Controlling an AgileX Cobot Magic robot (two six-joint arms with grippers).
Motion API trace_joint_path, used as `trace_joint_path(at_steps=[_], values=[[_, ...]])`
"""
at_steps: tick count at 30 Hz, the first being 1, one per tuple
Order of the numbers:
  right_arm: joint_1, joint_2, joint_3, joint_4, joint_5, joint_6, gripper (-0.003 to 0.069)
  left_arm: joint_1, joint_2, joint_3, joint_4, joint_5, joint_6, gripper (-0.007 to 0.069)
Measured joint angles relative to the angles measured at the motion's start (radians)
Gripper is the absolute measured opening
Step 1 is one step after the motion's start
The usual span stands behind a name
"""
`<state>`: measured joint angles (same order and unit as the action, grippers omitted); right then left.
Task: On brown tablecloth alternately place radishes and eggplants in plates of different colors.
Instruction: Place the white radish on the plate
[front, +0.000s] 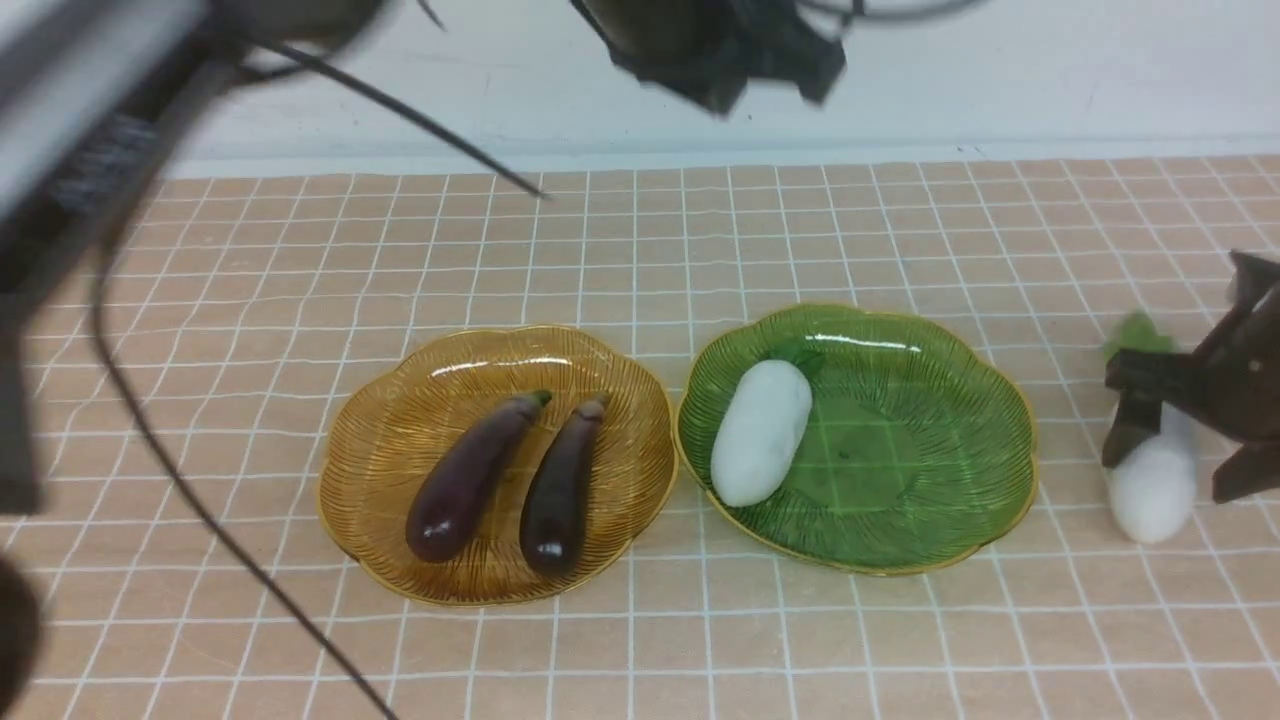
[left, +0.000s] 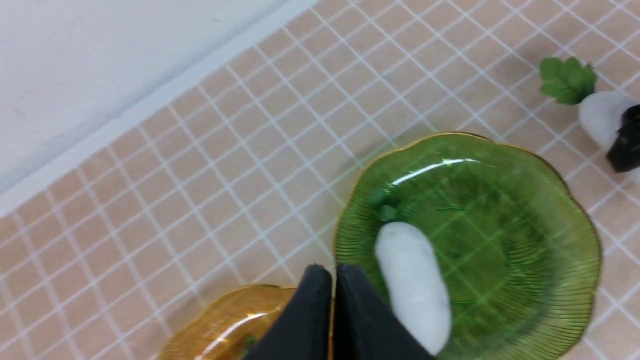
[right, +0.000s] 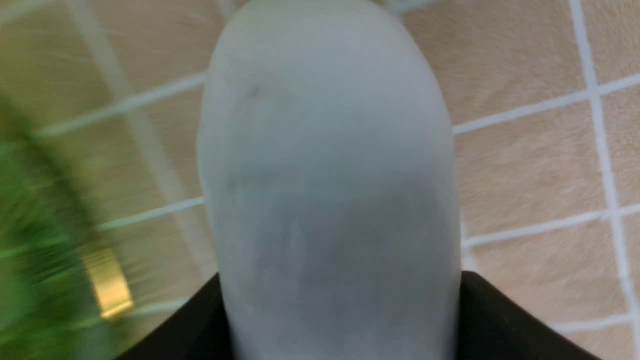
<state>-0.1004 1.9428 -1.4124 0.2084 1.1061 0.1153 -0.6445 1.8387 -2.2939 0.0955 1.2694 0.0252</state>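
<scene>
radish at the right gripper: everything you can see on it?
The radish is smooth, matte white, oblong, plastic-looking, with a green leafy top at its far end. It lies off the green plate, to its right, over the brown tablecloth. The right gripper clamps its middle, a finger on each side; whether it's lifted is unclear.

Glossy eggplants (front: 475, 478), matt white radishes (front: 762, 432), ribbed glassy plates (front: 960, 520).

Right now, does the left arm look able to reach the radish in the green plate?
Probably yes: the left gripper hangs well above that radish with nothing between them, though its jaws are shut and must open.
</scene>
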Motion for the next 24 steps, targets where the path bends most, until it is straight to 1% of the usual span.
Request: trace_joint_path(at_steps=[2, 5, 9, 14, 17, 20, 24], values=[[0.013, -0.03, -0.041, 0.052, 0.05, -0.024, 0.0476, 0.0, -0.012, 0.0, 0.028, 0.004, -0.002, -0.0003], [0.055, -0.073, -0.073, 0.124, 0.066, -0.059, 0.0476, 0.005, -0.038, 0.016, 0.075, 0.004, -0.019, -0.0003], [0.153, -0.089, -0.081, 0.178, 0.027, -0.092, 0.0476, 0.028, -0.09, 0.092, 0.082, 0.004, -0.054, -0.0003], [0.271, -0.04, -0.081, 0.202, -0.04, -0.103, 0.0476, 0.074, -0.159, 0.228, 0.086, 0.004, -0.071, -0.0003], [0.295, -0.007, -0.081, 0.21, -0.058, -0.102, 0.0476, 0.092, -0.199, 0.299, 0.091, 0.004, -0.073, -0.0003], [0.298, 0.019, -0.081, 0.213, -0.058, -0.072, 0.0479, 0.114, -0.266, 0.386, 0.091, 0.004, -0.074, -0.0003], [0.297, 0.025, -0.084, 0.204, -0.041, -0.034, 0.0532, 0.149, -0.381, 0.493, 0.094, 0.004, -0.081, -0.0003]])
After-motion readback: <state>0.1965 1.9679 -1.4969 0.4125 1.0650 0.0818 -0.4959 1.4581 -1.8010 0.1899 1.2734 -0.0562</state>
